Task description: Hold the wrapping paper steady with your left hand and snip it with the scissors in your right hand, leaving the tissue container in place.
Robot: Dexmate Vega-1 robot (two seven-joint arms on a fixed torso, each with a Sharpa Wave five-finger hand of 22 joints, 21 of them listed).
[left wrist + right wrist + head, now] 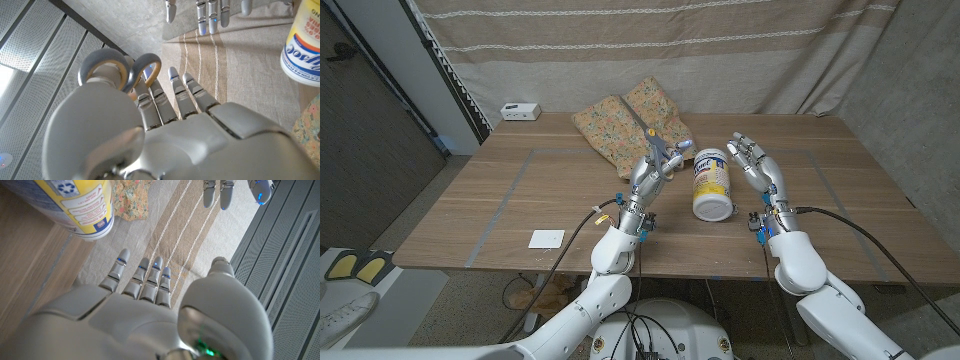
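The floral wrapping paper point(625, 125) lies crumpled at the table's back middle, just beyond my left hand point(648, 172). That hand is raised and grips the scissors point(667, 150) by their grey, yellow-lined handle loops point(120, 70), with the left hand point(165, 130) itself below them. The white and yellow tissue container point(712, 183) sits between my two hands, touched by neither. My right hand point(757, 165) is held up to the container's right, fingers spread and empty. The right wrist view shows the right hand point(150, 310), the container point(75, 205) and a corner of the paper point(130, 200).
A small white box point(520, 111) sits at the table's back left corner. A white card point(546, 238) lies near the front edge on the left. A striped curtain point(720, 50) hangs behind the wooden table point(500, 190).
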